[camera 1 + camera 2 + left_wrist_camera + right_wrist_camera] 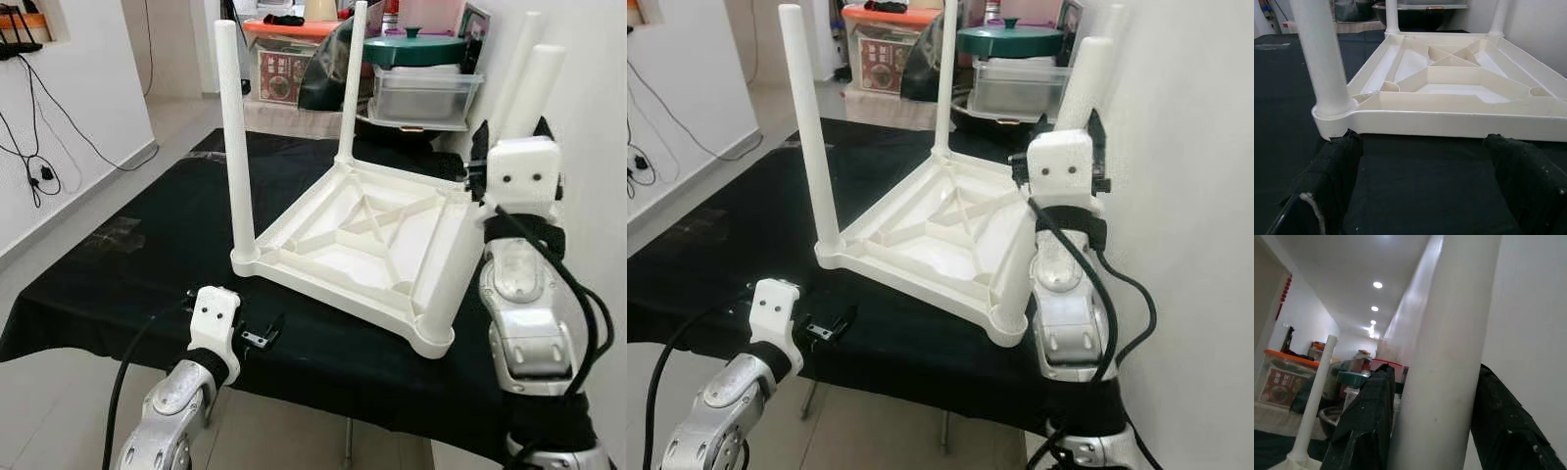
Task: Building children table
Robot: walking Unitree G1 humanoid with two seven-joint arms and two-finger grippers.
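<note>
the upturned white table top (372,235) lies on the black-clothed surface (147,255), the right gripper (1432,396) fingers clasping the near-right leg (534,93), which is already seated in its socket, while the left gripper (1425,171), fingers spread empty, is held just short of the near edge.

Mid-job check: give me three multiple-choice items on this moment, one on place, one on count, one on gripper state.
1. Where does the white table top lie?
A. upside down on the black cloth
B. on the floor
C. leaning on the wall

2. How many legs are up?
A. two
B. four
C. six

3. What is the right gripper doing?
A. hanging idle
B. gripping the cloth
C. closed around a leg

Answers: A, its ribbed underside faces up on the black cloth; B, one stands at each corner; C, the right wrist view shows a finger either side of the leg.
</note>
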